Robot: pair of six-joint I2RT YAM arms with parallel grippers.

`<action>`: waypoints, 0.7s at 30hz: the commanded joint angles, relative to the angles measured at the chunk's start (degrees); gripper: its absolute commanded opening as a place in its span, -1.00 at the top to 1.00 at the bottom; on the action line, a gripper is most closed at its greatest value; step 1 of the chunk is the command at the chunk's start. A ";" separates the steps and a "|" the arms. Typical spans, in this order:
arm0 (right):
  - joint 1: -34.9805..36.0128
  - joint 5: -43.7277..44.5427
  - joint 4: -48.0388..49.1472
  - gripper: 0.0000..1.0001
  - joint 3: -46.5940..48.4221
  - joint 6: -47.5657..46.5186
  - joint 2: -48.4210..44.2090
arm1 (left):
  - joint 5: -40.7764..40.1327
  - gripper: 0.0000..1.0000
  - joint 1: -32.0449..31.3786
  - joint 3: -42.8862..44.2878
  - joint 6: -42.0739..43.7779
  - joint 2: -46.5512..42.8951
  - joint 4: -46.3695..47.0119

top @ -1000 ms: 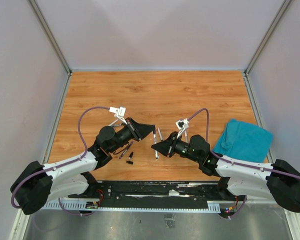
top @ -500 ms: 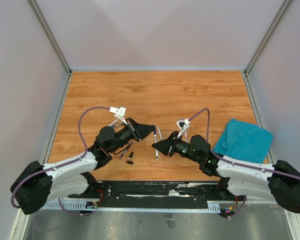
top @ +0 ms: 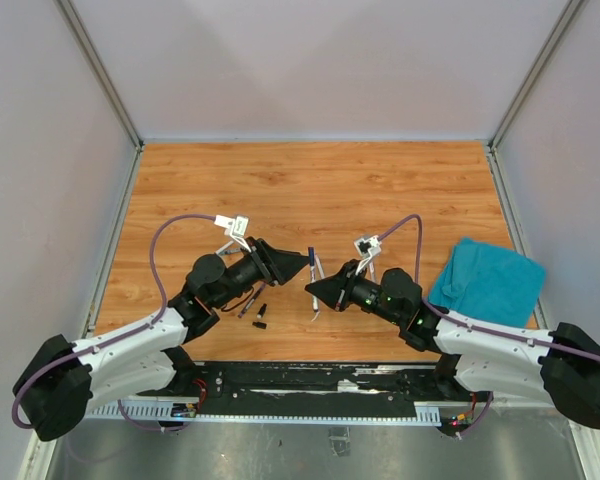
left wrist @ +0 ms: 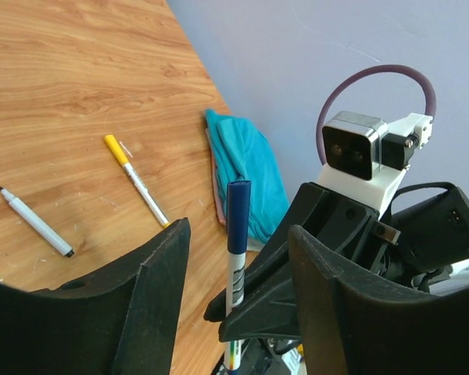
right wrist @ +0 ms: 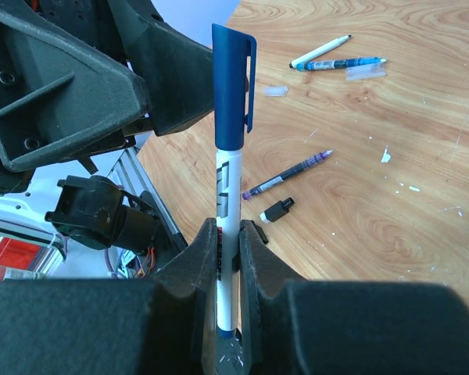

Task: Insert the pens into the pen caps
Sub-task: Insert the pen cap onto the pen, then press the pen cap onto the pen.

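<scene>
Left gripper (top: 302, 262) is high over the wooden table (top: 310, 180). Its fingers (left wrist: 152, 273) are spread wide with nothing gripped.

On the boards by the left arm:
- a dark pen (right wrist: 288, 174) with a purple tip, uncapped
- a loose black cap (right wrist: 277, 209) just beside it, not touching
- farther off, a white pen (right wrist: 320, 51) and a blue-green pen (right wrist: 340, 64) lying close together, both uncapped
- a clear cap (right wrist: 365, 72) near the blue-green one's end
- a shorter clear cap (right wrist: 275, 91) on its own

Centre: a capped pen (right wrist: 225, 195) with a white barrel stands upright in the gap between the left fingers, touching neither. A blue cap (right wrist: 230, 86) sits on its top end, the pen's tip inside it and the clip running down one side.

Right gripper (right wrist: 228, 230) is pinched tight on the lower barrel of that capped pen, nose to nose with the left gripper.

Past it on the boards lie a grey pen (left wrist: 35, 223) and a yellow pen (left wrist: 137, 181), apart from each other.

Far right: a teal cloth (top: 485, 280), rumpled, at the table's edge.
</scene>
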 commanded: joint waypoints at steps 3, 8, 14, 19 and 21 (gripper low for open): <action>0.18 -2.12 0.61 0.99 0.05 -1.63 -1.07 | -1.03 -0.23 -0.35 3.06 2.98 -1.12 -2.23; 0.15 -5.79 1.14 0.99 0.68 -2.01 0.45 | -0.98 -0.48 -0.35 3.24 2.81 0.59 -1.98; 0.15 -9.68 4.10 0.99 1.47 -1.69 3.30 | -0.73 -0.40 -0.35 3.39 2.55 2.63 -0.80; 0.11 -10.16 4.14 0.99 1.74 -1.76 3.97 | -0.63 -0.03 -0.35 3.17 2.43 2.99 -0.78; 0.15 -9.49 3.37 0.99 1.78 -1.82 3.87 | -0.62 0.13 -0.38 3.06 2.42 2.80 -0.74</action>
